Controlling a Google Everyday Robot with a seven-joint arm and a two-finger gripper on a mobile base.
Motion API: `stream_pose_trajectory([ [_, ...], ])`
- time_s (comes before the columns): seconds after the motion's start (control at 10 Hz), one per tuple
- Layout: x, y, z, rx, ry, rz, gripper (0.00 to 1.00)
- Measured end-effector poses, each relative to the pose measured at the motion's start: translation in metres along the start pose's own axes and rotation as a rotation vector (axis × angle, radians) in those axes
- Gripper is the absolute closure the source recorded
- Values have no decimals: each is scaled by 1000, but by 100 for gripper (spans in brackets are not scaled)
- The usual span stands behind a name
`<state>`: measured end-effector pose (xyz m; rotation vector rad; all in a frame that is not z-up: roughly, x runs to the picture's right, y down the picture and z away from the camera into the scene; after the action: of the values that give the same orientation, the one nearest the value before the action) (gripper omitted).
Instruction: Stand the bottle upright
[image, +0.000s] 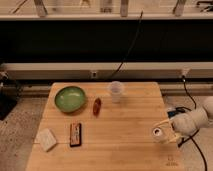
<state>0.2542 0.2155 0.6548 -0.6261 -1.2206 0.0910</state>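
Observation:
The bottle (159, 133) is small and white. It is near the right edge of the wooden table (125, 147), tipped over with its round end facing the camera. My gripper (168, 131) reaches in from the right on a pale arm (195, 121) and is shut on the bottle's body, well above the tabletop. The rest of the bottle and its label are hidden behind the fingers.
A green bowl (70, 98), a red-orange oblong object (97, 106) and a translucent cup (116, 92) stand at the back of the table. A dark bar (75, 134) and a white block (47, 139) lie front left. Cables (186, 102) run down beside the table's right edge.

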Motion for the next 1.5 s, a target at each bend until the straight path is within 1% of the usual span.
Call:
stream_pose_trajectory([
  [0.2,1,-4,-4,21,3,43,100],
  [0.4,1,-7,-6,37,-5,88,100],
  [0.6,0,-9,-5,49,-19,134,100],
  [0.8,-1,-11,-3,60,-34,160,100],
  [1.1,-3,-13,0,74,-71,187,100],
  [1.5,-10,-18,10,92,-122,193,100],
])
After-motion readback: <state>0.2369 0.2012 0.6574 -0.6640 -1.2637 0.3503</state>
